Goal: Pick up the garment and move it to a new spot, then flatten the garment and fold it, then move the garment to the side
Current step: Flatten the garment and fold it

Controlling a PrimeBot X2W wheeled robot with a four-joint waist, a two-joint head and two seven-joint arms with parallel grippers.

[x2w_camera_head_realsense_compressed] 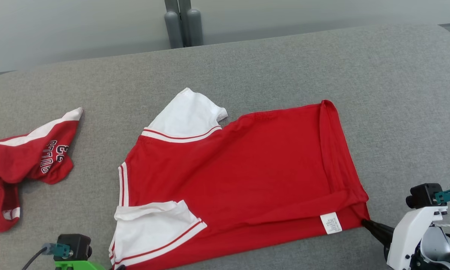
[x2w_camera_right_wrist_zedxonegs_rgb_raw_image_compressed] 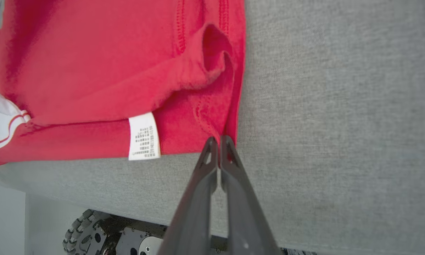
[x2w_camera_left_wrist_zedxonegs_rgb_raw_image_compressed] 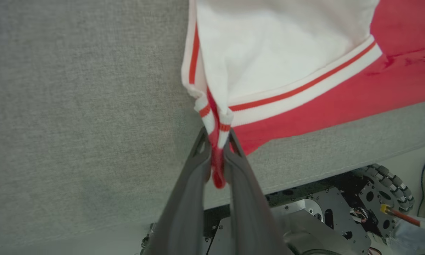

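I'm seeing a green bracket carrying a black camera block at seven o'clock and a white forearm shell at four o'clock, both wearing teal plugs; the right gripper's dark grey fingers are showing triangular cut-outs.

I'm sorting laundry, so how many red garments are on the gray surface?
2: a red shirt spread across the middle, and a crumpled red garment at the left, partly cut off by the frame.
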